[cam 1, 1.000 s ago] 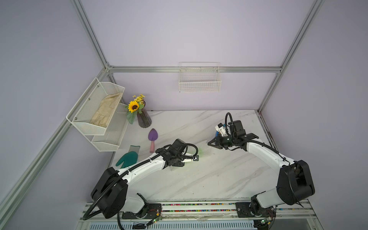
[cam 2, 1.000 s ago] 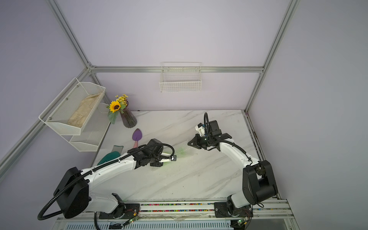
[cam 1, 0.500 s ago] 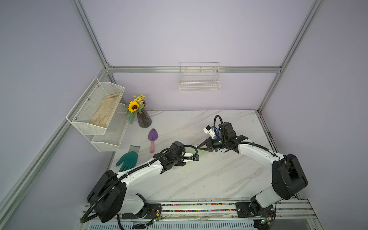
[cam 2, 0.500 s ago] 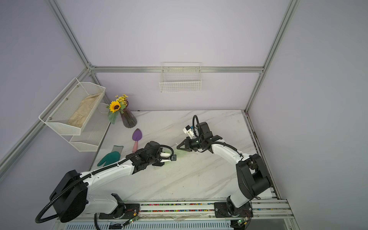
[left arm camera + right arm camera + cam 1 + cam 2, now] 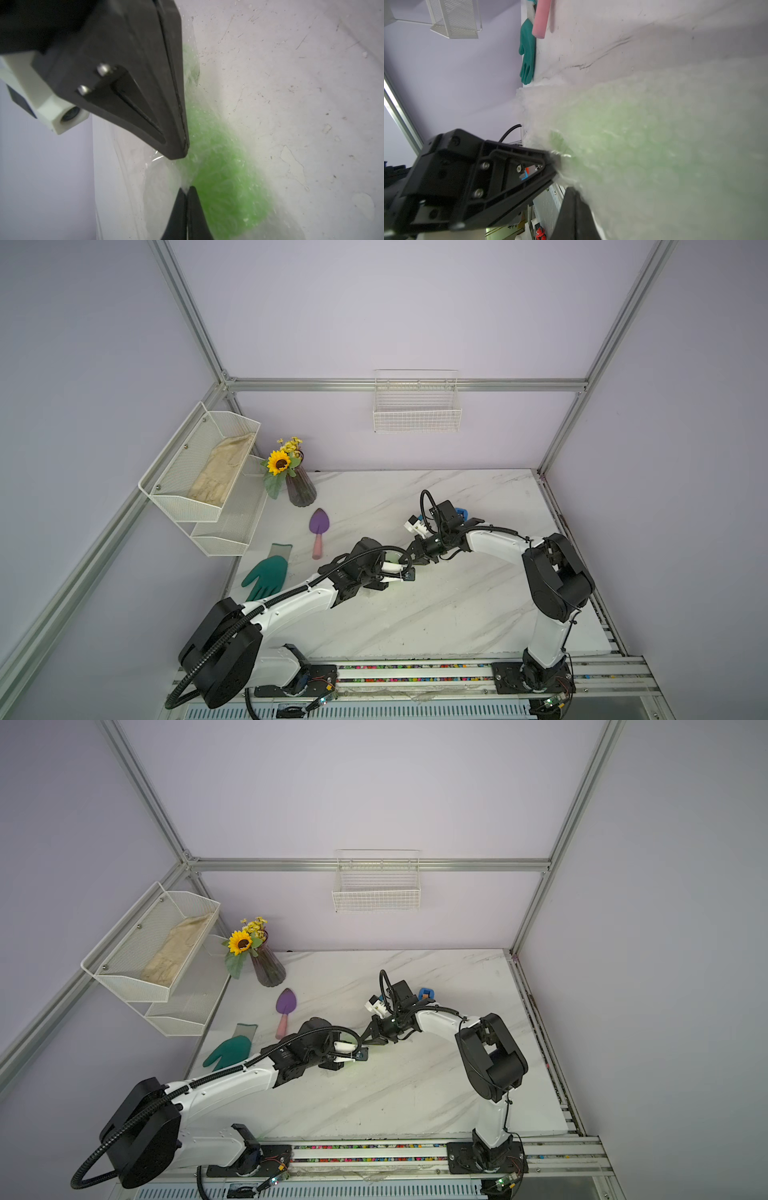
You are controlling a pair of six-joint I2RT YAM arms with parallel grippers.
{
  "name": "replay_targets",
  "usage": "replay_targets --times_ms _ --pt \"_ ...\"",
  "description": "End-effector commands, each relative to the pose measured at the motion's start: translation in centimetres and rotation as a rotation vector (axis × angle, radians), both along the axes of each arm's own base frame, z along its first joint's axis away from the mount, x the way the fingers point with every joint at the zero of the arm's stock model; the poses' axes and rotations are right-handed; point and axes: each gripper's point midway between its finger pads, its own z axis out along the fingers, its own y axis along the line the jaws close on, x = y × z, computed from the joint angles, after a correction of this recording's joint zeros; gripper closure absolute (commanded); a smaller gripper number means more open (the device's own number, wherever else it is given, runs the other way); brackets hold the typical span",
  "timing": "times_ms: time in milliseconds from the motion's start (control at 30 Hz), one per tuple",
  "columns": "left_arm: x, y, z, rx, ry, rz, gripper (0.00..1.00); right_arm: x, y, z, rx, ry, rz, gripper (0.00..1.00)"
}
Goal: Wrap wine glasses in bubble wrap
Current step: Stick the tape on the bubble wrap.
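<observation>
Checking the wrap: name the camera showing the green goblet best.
Left wrist: the goblet shows bright green through the bubble wrap. Right wrist shows it blurred, paler; in both top views the arms hide nearly all.

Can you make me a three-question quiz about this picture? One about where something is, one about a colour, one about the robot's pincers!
1. Where is the glove? A in a bucket. B on the table. C on a chair.
2. What colour is the goblet under the wrap? A red. B green. C blue.
3. How are the left pincer and right pincer? A both wide open. B one open. C both shut.
1 B: it lies flat by the table's edge. 2 B: green shows through the wrap. 3 C: each is pinched closed on wrap.
</observation>
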Motion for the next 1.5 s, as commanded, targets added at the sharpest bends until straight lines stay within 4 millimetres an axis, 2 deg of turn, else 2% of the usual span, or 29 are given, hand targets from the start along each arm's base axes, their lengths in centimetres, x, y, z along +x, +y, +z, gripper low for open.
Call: replay_targets --times_ms 0,133,167,267,367,467,567,633,733,867,1000,1067,1133,1233,1333,1433,1467 --pt "-0.4 -0.3 0.6 -0.037 -0.022 -0.036 1.0 0.0 -0.6 -1.7 -0.07 0.008 0.01 1.0" --pt "-0.4 -0.2 0.8 -0.039 -0.024 -0.036 1.0 -0.2 -1.3 -2.6 -0.136 0.039 -0.012 1.0" --pt "-0.4 -0.2 0.7 -0.038 -0.025 -0.036 1.0 -0.3 -1.5 -2.5 -0.15 0.045 -0.02 0.86" --pt "-0.3 -0.1 0.7 -0.033 -0.029 -0.033 1.0 -0.4 -2.4 -2.1 -0.207 0.053 -0.064 0.65" --pt "-0.3 -0.1 0.7 -0.033 -0.031 -0.034 1.0 -0.7 -3.5 -1.2 -0.259 0.053 -0.106 0.56" --pt "-0.3 -0.1 0.8 -0.036 -0.033 -0.039 1.0 -0.7 -4.6 0.4 -0.307 0.019 -0.144 0.54" --pt "-0.5 -0.3 0.9 -0.045 -0.028 -0.05 1.0 0.2 -4.8 3.1 -0.3 -0.044 -0.187 0.56" --pt "-0.6 -0.4 0.9 -0.049 -0.024 -0.059 1.0 1.3 -4.1 5.6 -0.235 -0.097 -0.222 0.65" --pt "-0.7 -0.6 0.8 -0.05 -0.02 -0.066 1.0 2.5 -2.8 7.0 -0.158 -0.108 -0.247 0.76" --pt "-0.8 -0.6 0.7 -0.053 -0.013 -0.071 1.0 4.2 -1.0 6.3 -0.137 -0.117 -0.199 0.84" --pt "-0.8 -0.5 0.5 -0.047 -0.013 -0.067 1.0 4.1 1.5 5.0 -0.086 -0.081 -0.129 0.91" --pt "-0.9 -0.4 0.5 -0.045 -0.014 -0.067 1.0 4.1 1.6 3.2 -0.114 -0.056 -0.125 0.92" --pt "-0.9 -0.4 0.5 -0.043 -0.014 -0.068 1.0 4.3 0.9 0.5 -0.199 -0.035 -0.133 0.95" --pt "-0.9 -0.3 0.3 -0.038 -0.012 -0.068 1.0 3.3 0.0 -2.4 -0.312 0.0 -0.09 0.97" --pt "-0.8 -0.3 0.2 -0.031 -0.015 -0.065 1.0 2.3 -0.2 -2.4 -0.336 0.001 -0.052 0.98" --pt "-0.7 -0.3 0.3 -0.028 -0.02 -0.065 1.0 2.8 -0.1 -0.6 -0.332 -0.038 -0.049 0.98" --pt "-0.7 -0.3 0.3 -0.028 -0.02 -0.066 1.0 3.3 0.0 0.3 -0.33 -0.067 -0.054 0.94"
